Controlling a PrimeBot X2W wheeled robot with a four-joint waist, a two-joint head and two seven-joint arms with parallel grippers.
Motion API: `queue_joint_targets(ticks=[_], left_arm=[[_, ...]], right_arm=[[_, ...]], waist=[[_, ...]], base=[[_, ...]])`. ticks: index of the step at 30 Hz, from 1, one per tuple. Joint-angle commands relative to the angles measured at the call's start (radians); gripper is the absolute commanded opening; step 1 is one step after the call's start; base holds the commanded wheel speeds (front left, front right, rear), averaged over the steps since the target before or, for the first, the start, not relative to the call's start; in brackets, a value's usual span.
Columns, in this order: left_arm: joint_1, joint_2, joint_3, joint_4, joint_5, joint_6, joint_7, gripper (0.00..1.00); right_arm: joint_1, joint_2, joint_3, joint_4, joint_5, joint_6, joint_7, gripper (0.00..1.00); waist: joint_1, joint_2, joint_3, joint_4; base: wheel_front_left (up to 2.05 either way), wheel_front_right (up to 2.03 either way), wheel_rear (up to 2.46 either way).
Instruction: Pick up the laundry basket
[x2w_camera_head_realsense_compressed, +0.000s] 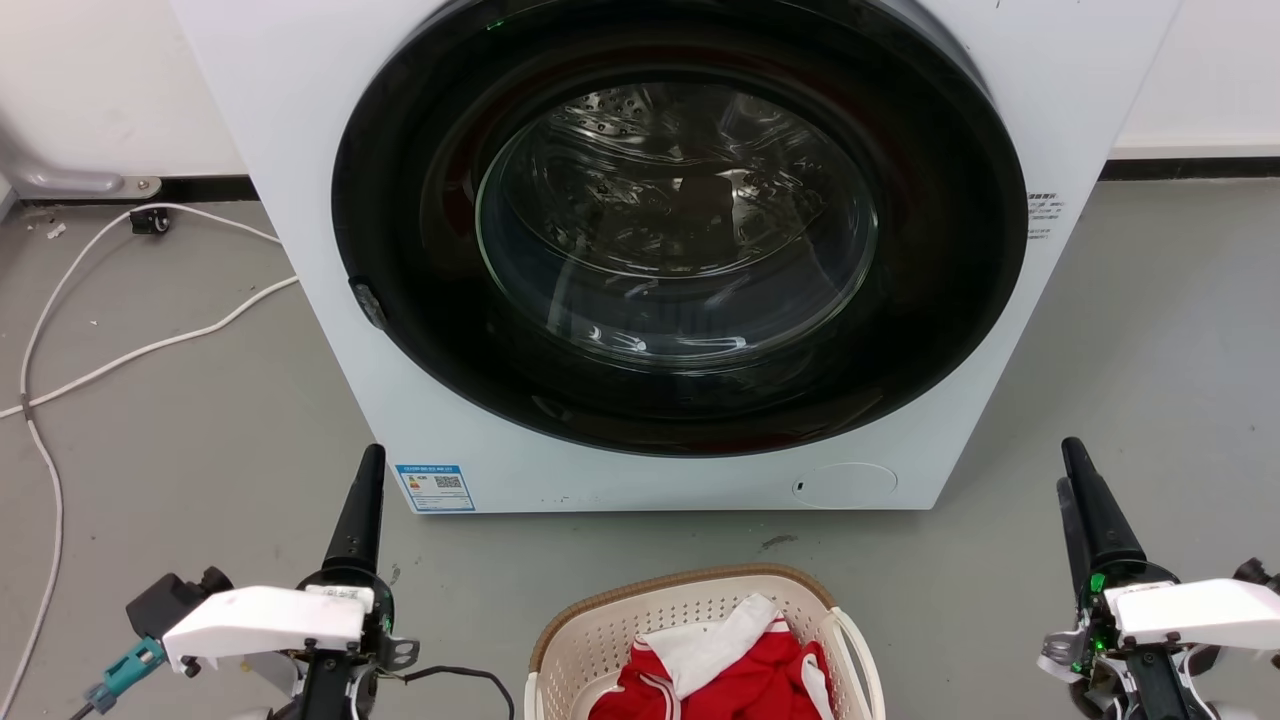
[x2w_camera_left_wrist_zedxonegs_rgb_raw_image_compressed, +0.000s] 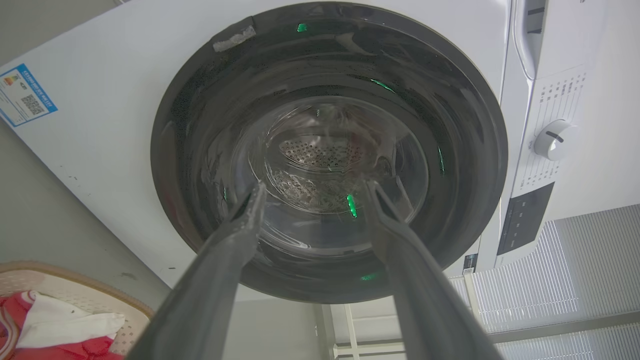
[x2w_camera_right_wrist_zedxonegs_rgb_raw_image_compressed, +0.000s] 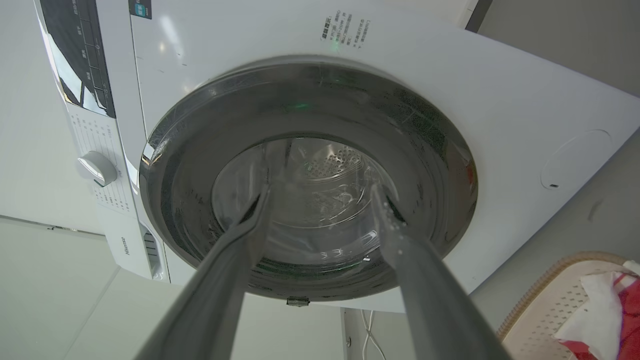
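**Head view.** The cream perforated plastic laundry basket with the brown woven-look rim (x2w_camera_head_realsense_compressed: 690, 578) is sitting on the grey concrete floor (x2w_camera_head_realsense_compressed: 200, 420), near the front lower edge of the white front-loading washing machine (x2w_camera_head_realsense_compressed: 290, 170). It is holding red and white garments (x2w_camera_head_realsense_compressed: 720, 665). The left gripper (x2w_camera_head_realsense_compressed: 372, 460) and right gripper (x2w_camera_head_realsense_compressed: 1072, 465) are flanking the basket, each well apart from it. Both are showing edge-on here, so I cannot tell the gap between the fingers from this view.

**Left wrist view.** The left gripper (x2w_camera_left_wrist_zedxonegs_rgb_raw_image_compressed: 316, 187) is standing with its jaws wide and gripping nothing. It is aiming at the machine's dark round glass door (x2w_camera_left_wrist_zedxonegs_rgb_raw_image_compressed: 330, 150). The basket (x2w_camera_left_wrist_zedxonegs_rgb_raw_image_compressed: 90, 286) is lying off at the lower left.

**Right wrist view.** The right gripper (x2w_camera_right_wrist_zedxonegs_rgb_raw_image_compressed: 321, 190) is likewise standing wide and empty, facing the door (x2w_camera_right_wrist_zedxonegs_rgb_raw_image_compressed: 310, 175). The basket (x2w_camera_right_wrist_zedxonegs_rgb_raw_image_compressed: 555, 310) is sitting at the lower right.

**Risks, as judged.**
- Both grippers are pointing at the glass, not at the white side handle (x2w_camera_head_realsense_compressed: 860, 650), so any forward drift is risking a strike on the door.
- A one-sided or uneven grip is likely to be tilting the basket and spilling garments.
- A fingertip could be catching in the wall perforations.
- An inward sweep may be shoving the light basket rather than seizing it.
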Motion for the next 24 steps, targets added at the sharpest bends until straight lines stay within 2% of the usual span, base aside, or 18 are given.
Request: queue_joint_targets(ticks=[1, 16, 17, 24], left_arm=[[-0.032, 0.004, -0.004, -0.025, 0.043, -0.001, -0.009, 1.0], [-0.033, 0.004, -0.04, -0.071, 0.368, 0.0, -0.067, 1.0], [-0.034, 0.004, -0.05, -0.071, 0.423, 0.003, -0.077, 1.0], [-0.033, 0.003, -0.067, -0.078, 0.54, 0.013, -0.101, 1.0]], right_arm=[[-0.009, -0.002, 0.0, -0.027, -0.041, 0.0, -0.011, 1.0], [0.011, 0.0, 0.015, -0.088, -0.409, 0.0, -0.068, 1.0], [0.014, 0.0, 0.019, -0.092, -0.467, 0.0, -0.079, 1.0], [0.016, 0.0, 0.031, -0.089, -0.592, 0.0, -0.101, 1.0]], waist=[[-0.0001, -0.0001, 0.0, 0.0], [-0.0002, -0.0001, -0.002, 0.001], [-0.0002, -0.0001, -0.002, 0.002], [-0.0002, -0.0001, -0.003, 0.003]], base=[[0.0, 0.0, 0.0], [0.0, 0.0, 0.0], [0.0, 0.0, 0.0], [0.0, 0.0, 0.0]])
